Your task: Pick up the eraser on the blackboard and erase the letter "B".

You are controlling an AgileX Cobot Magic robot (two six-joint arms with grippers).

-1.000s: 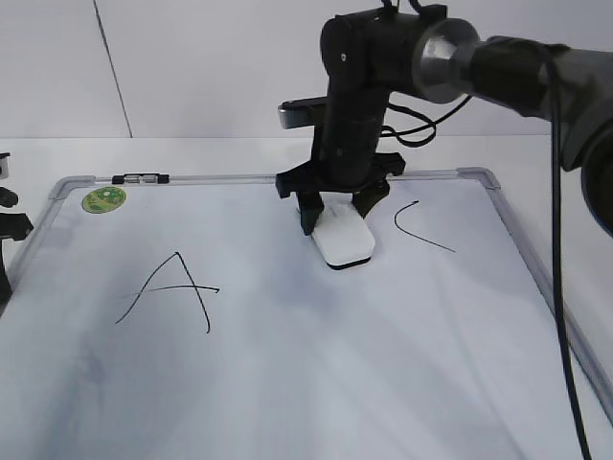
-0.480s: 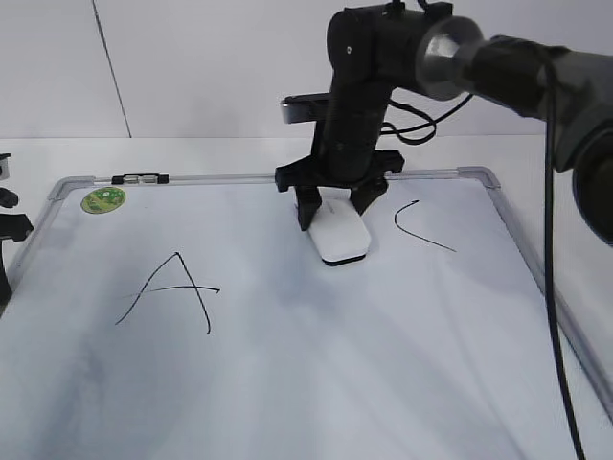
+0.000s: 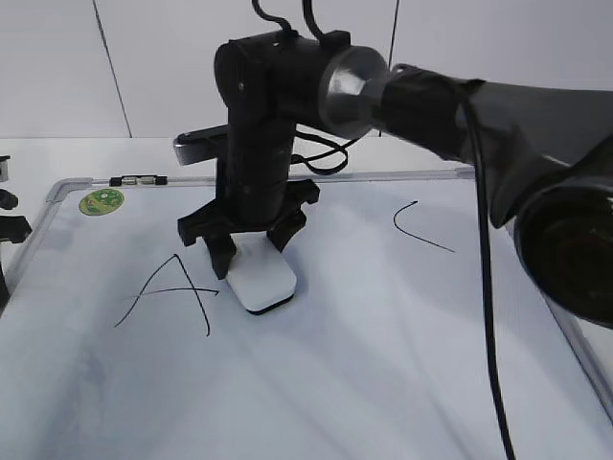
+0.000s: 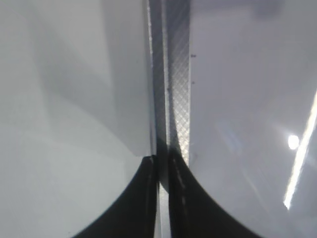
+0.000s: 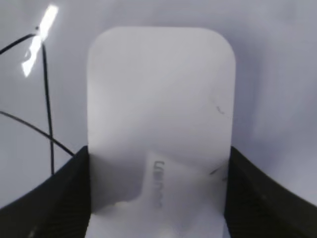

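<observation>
Exterior view: right gripper (image 3: pixel 251 257) clamps the eraser (image 3: pixel 261 280) by its long sides, flat on the blackboard (image 3: pixel 383 316) just right of the "A" (image 3: pixel 172 287); looks light, rigid plastic. Left wrist view: left gripper (image 4: pixel 159 171) narrow, nearly closed over the grey frame (image 4: pixel 173 74). Right wrist view: smooth rounded white top.

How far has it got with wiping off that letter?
No B shows on the blackboard now; only the A and the C remain, so the wiping looks done, unless a trace hides under the arm. In hand: the right gripper has its jaws shut on the eraser, flat on the board beside the A. Left: probably just setting the eraser down.
</observation>
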